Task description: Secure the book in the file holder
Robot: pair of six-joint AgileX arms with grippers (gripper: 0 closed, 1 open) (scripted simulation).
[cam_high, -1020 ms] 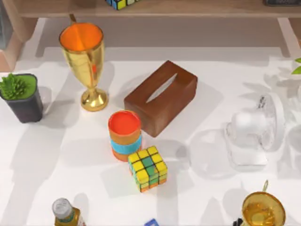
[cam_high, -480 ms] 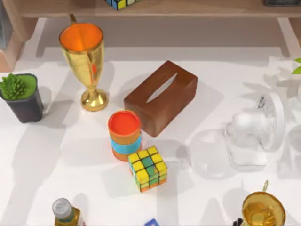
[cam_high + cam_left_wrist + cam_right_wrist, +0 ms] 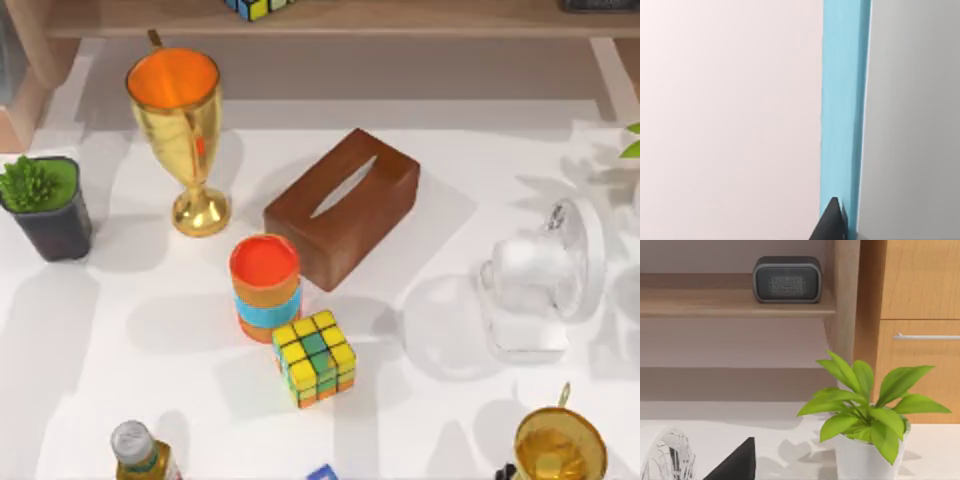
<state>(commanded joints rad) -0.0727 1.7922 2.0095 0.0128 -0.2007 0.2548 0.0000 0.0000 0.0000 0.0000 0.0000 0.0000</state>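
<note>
- Black tip of the left gripper set at the foot of a pale blue strip, probably the book's edge; width of opening impossible to tell.
- Strip's long axis running straight away from that gripper, a pinkish-white face on one side and grey on the other.
- Judged the nearer arm: left, wrist close in and sighting along the strip.
- Right gripper idle at the table's right, beside the leafy plant, facing the shelf; opening likewise not to be told.

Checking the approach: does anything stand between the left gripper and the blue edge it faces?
Nothing visible does: the left gripper appears right at the blue edge. Whether that is the book, I cannot tell.
</note>
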